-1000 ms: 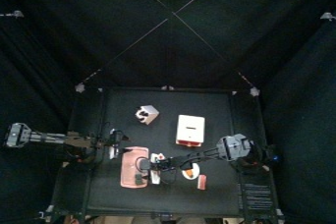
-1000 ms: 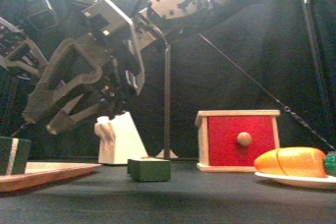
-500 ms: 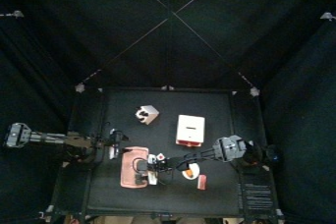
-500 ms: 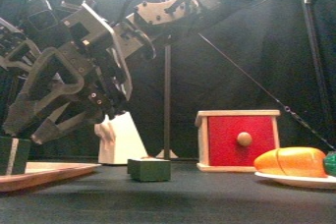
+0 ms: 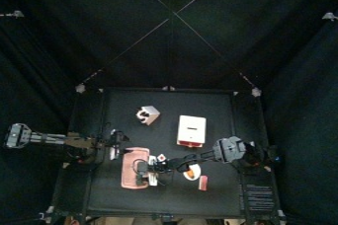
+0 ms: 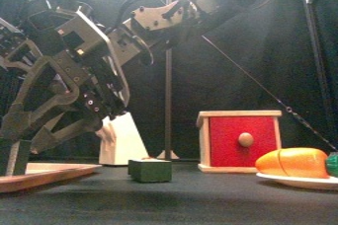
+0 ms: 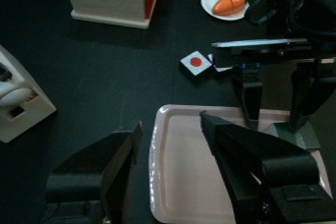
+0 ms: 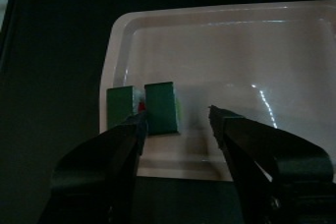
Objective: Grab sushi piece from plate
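Hovering over the pink tray at the table's near left, the right end effector had its jaws spread wide and held nothing, reaching across from the right. The sushi piece, a green-wrapped block that read as two halves side by side, sat on that tray close to one rim; the tray served as the plate here. In the right wrist view the block lay nearer one finger than the other, not centred in the gap. Main risk, as a judgement: descending off-centre could land a fingertip on top of the piece or shove it against the rim instead of straddling it. If it really was two pieces, closing might catch only one or split them apart. The rim was close enough that the outer finger could also hit the tray edge and tip or slide it. The left end effector hung just above the same tray, jaws apart and empty, so a collision between arms looked possible. A second small green-wrapped piece sat on the table and could be mistaken for the target.
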You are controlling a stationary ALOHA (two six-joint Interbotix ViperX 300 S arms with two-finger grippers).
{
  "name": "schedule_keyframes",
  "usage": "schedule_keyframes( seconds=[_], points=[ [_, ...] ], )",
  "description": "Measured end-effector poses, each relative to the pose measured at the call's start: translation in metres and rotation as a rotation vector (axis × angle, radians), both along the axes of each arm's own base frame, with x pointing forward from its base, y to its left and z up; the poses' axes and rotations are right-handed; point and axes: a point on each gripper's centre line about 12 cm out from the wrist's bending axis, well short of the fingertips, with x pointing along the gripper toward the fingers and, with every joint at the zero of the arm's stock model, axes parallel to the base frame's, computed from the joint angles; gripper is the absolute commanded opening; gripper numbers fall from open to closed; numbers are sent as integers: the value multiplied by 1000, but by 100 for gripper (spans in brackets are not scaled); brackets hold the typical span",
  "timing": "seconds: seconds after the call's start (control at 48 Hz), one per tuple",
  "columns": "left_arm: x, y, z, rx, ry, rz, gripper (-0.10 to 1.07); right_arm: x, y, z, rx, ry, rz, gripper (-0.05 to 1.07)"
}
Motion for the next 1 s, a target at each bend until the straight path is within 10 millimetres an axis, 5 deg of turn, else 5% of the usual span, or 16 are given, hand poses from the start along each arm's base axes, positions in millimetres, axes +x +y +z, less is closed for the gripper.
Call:
schedule_keyframes(
  seconds=[0.521,1.0],
  points=[
    [0,0,-1,0,2,0,87,2,-1,-3,2,3,-3,86],
    [0,0,0,3,0,-1,87,1,-2,-6,9,18,-12,58]
  ],
)
